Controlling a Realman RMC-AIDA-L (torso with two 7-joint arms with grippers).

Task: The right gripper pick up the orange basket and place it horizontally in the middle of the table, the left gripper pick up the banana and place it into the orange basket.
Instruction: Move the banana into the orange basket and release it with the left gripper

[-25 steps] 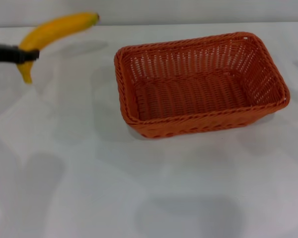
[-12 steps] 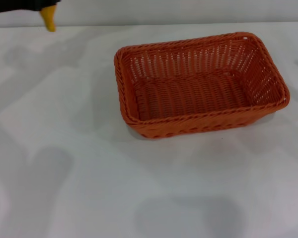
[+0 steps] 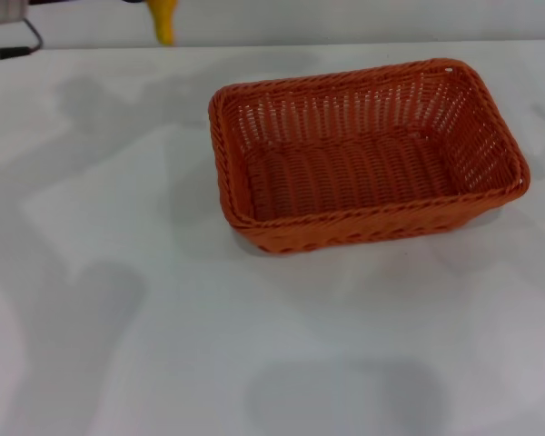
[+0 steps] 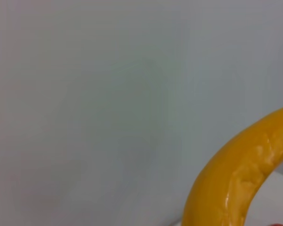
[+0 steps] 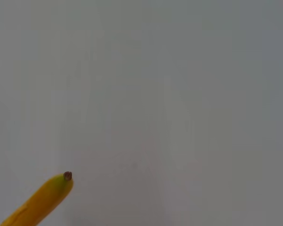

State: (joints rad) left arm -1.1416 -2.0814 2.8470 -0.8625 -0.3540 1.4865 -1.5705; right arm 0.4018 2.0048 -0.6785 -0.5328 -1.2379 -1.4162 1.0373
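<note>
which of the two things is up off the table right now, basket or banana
The banana: only its yellow end shows at the head view's top edge, lifted clear. The orange basket sits upright on the table, empty.
</note>
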